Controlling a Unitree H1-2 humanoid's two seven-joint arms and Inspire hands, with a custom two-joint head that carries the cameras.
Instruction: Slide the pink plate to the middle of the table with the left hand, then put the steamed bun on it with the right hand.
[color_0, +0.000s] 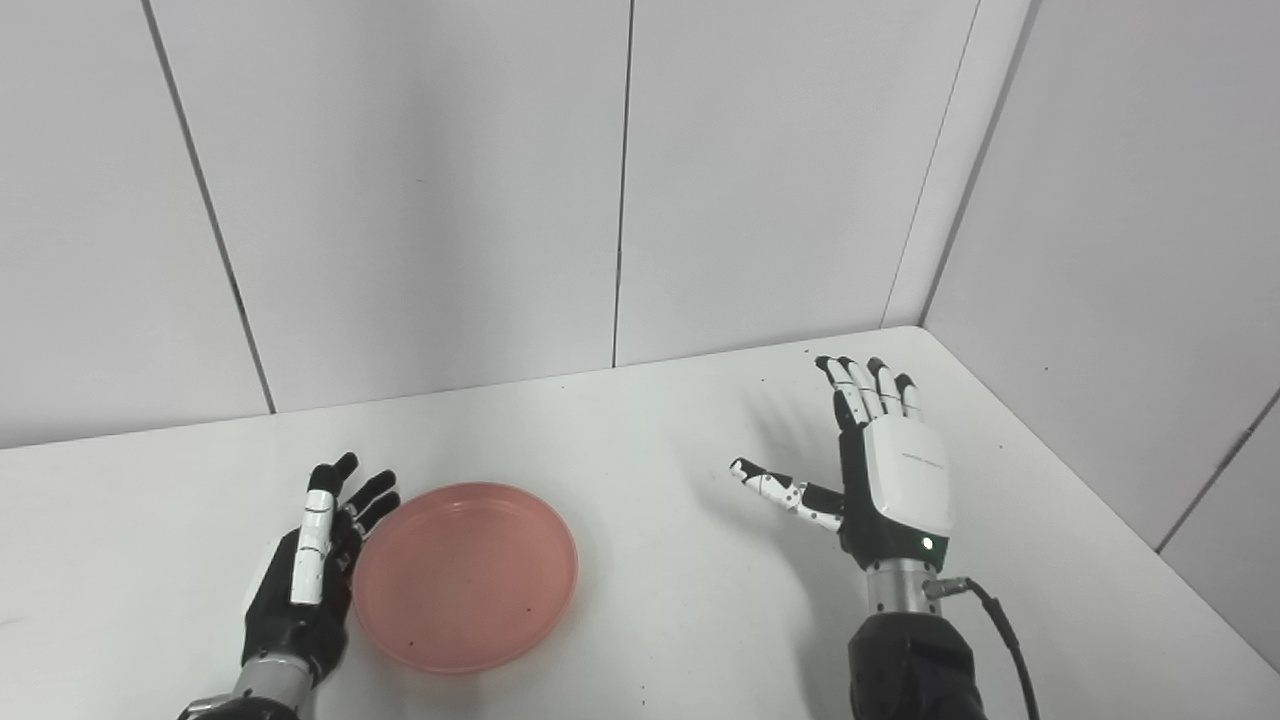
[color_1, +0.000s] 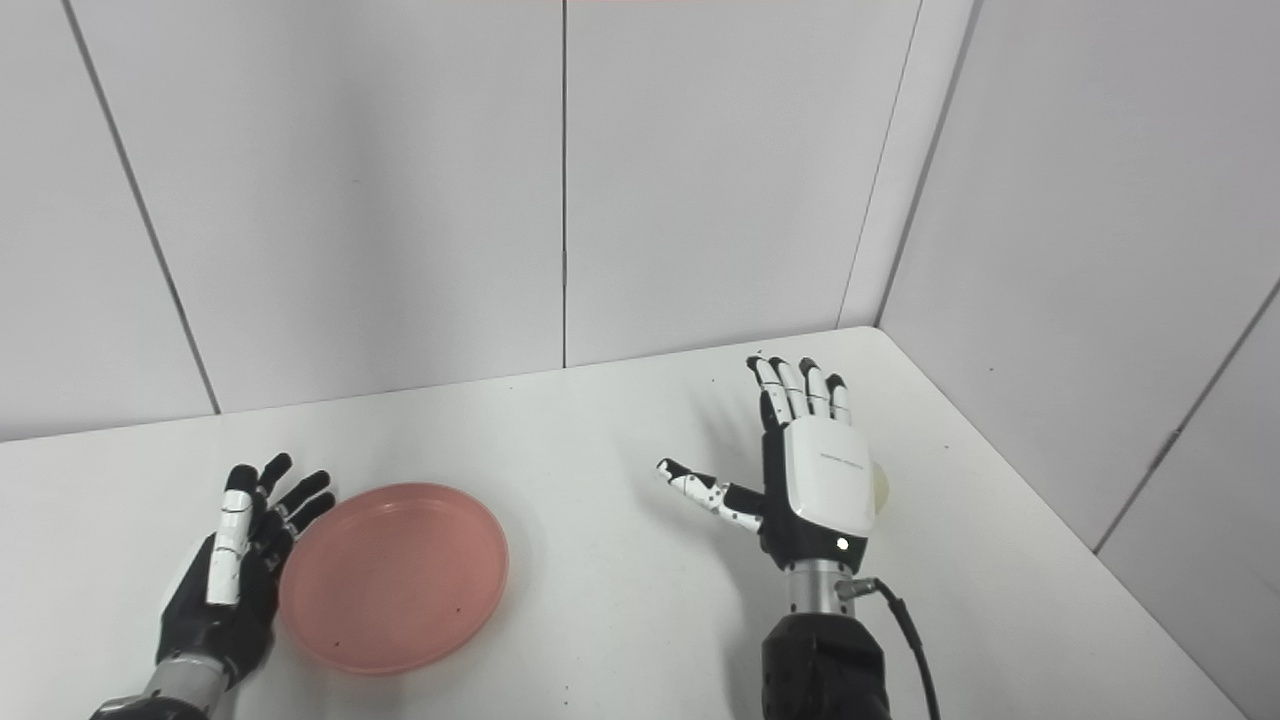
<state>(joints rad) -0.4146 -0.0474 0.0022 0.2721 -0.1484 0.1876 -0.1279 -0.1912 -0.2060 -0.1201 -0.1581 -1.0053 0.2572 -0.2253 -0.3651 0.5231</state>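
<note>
In the left eye view, the pink plate (color_0: 465, 577) lies flat on the white table (color_0: 640, 440), in the left half and near the front edge. The left hand (color_0: 310, 570) stands on its edge just beside the left rim of the plate, fingers stretched out and apart, grasping nothing; I cannot tell if it touches the rim. The right hand (color_0: 885, 470) is well apart from the plate, on the right side of the table, released too, with the fingers pointing to the far wall and the thumb spread toward the plate. The steamed bun is not visible in this view.

In the right eye view, a small pale round part of the steamed bun (color_1: 880, 487) shows just at the right edge of the right hand, mostly hidden behind it. The plate stays empty.
</note>
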